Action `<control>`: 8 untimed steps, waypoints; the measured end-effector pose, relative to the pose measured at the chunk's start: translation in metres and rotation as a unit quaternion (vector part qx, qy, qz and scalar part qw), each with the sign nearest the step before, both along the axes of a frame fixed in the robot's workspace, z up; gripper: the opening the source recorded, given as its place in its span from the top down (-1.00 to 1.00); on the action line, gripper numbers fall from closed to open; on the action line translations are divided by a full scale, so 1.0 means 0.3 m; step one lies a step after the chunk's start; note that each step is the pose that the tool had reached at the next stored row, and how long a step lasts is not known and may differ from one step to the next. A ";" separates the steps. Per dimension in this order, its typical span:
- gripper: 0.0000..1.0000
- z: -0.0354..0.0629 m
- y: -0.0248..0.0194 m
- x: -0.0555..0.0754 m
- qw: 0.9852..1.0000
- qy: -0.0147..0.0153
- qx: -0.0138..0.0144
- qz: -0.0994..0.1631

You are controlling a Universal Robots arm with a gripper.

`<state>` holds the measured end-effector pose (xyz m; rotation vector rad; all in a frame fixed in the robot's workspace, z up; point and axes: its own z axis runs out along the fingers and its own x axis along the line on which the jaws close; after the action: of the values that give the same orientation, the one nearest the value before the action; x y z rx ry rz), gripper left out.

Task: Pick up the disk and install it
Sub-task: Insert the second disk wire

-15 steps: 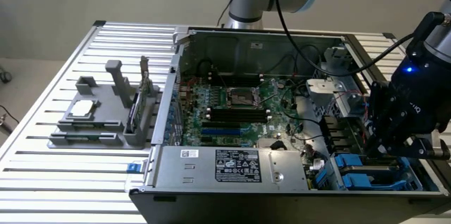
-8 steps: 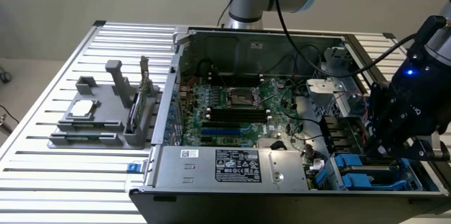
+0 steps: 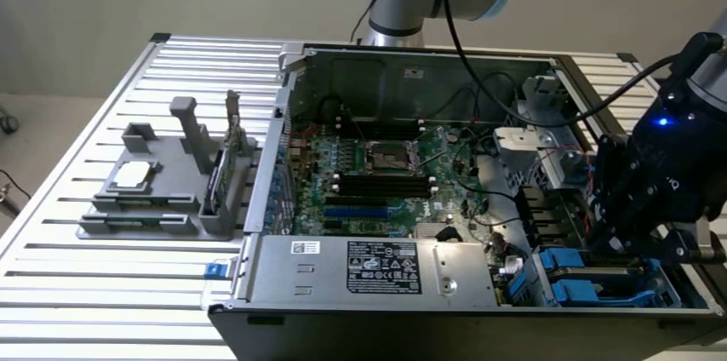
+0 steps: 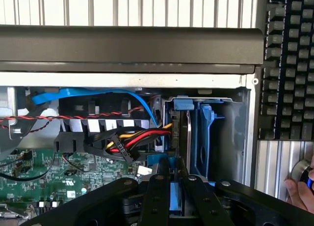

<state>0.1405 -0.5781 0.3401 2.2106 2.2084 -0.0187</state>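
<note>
The disk (image 4: pixel 175 201) stands on edge in the drive bay at the corner of the open computer case (image 3: pixel 298 123). Its blue carrier shows between my black fingers, and its blue tab reaches the case wall. My gripper (image 4: pixel 172 168) is shut on the carrier's edge. In the exterior view my gripper (image 3: pixel 645 250) hangs low over the bay at the exterior view's right, beside blue carriers (image 3: pixel 568 269), and it hides the held disk.
Red, yellow and black power cables (image 4: pixel 140 136) and a blue data cable (image 4: pixel 98 94) run right beside the bay. The motherboard (image 3: pixel 375 174) and a silver power-supply box (image 3: pixel 386 266) fill the case. A grey fixture (image 3: pixel 170 182) stands on the slatted table. A hand (image 4: pixel 298 192) rests near a keyboard (image 4: pixel 289 64).
</note>
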 end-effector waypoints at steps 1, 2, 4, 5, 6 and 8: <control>0.67 -0.001 -0.001 0.000 1.000 0.000 0.001 0.001; 0.67 -0.001 -0.002 0.001 1.000 0.000 0.002 0.001; 0.67 -0.001 -0.004 0.001 1.000 0.000 0.003 0.002; 0.67 -0.001 -0.004 0.001 1.000 0.000 0.004 0.002; 0.67 -0.001 -0.005 0.001 1.000 0.000 0.004 0.002; 0.67 -0.002 -0.006 0.001 1.000 0.000 0.005 0.002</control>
<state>0.1408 -0.5800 0.3396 2.2108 2.2177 -0.0081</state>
